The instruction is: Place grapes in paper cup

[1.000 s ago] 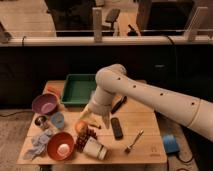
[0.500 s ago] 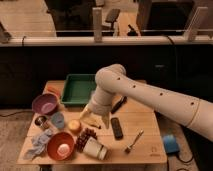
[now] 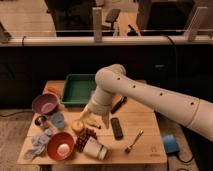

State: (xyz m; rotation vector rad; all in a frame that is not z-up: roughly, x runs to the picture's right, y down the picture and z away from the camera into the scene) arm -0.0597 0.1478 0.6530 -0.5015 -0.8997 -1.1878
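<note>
The grapes (image 3: 86, 139), a small dark red bunch, lie on the wooden table (image 3: 145, 120) near its front edge. The white paper cup (image 3: 95, 149) lies on its side right in front of them, touching or nearly touching. My gripper (image 3: 94, 120) hangs well above the table, behind the grapes and next to a yellow-orange fruit (image 3: 77, 126). Its fingers point down, are spread apart and hold nothing. My thick white arm (image 3: 150, 97) reaches in from the right.
A red bowl (image 3: 60, 146) and a blue cloth (image 3: 37, 144) lie left of the cup. A light-blue cup (image 3: 58, 120), metal can (image 3: 40, 121), purple bowl (image 3: 45, 104) and green tray (image 3: 77, 89) stand behind. A black remote (image 3: 116, 128) and fork (image 3: 133, 141) lie to the right.
</note>
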